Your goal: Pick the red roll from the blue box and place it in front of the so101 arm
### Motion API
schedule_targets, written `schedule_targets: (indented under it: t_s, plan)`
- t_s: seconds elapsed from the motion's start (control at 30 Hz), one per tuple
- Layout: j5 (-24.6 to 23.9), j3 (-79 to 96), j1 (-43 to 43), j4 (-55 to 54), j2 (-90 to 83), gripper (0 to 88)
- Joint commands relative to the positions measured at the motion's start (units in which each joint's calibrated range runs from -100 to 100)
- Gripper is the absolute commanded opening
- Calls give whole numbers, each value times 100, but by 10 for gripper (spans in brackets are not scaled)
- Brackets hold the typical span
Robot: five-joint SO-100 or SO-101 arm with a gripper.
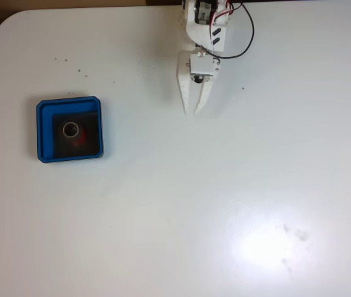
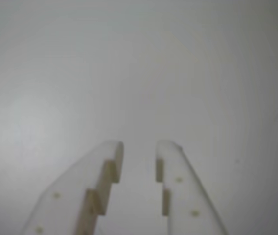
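— Where's the red roll sitting right now?

— In the blue box, off to the left of the gripper in the fixed view, well apart from it and a bit further down the picture. It stands on end on the black floor, hollow core facing up, so you mostly see the tan ring and just a sliver of red on one side.

— And the gripper, is it holding anything?

— Nothing. In the wrist view the gripper has its two white fingers a little way apart, a narrow gap between the tips and only bare white table ahead of them. From above, the tips look nearly together, so I'd call it slightly spread, not wide.

— Why is it parked there, do you think?

— The so101 arm comes in from the top edge with its wires looped beside it, and the fingers point down the table, away from its base. That looks like a resting pose to me; the pick isn't begun. The spot just beyond the fingertips is probably where the roll should end up.

— So what does it need?

— My guess: swing left over the box, open wider than the roll, and come down steeply, since the box's raised blue wall would block a low sideways approach.
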Motion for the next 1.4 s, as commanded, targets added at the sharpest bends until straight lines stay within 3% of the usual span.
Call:
schedule_targets:
  t_s: [0.0,0.5,0.77,1.37]
  plan:
    - [-3,63,831,-109,-27,7]
    - [-3,63,3919,-109,-19,7]
    - [32,-593,3997,-109,993,7]
    - [-3,-6307,3978,-109,6745,7]
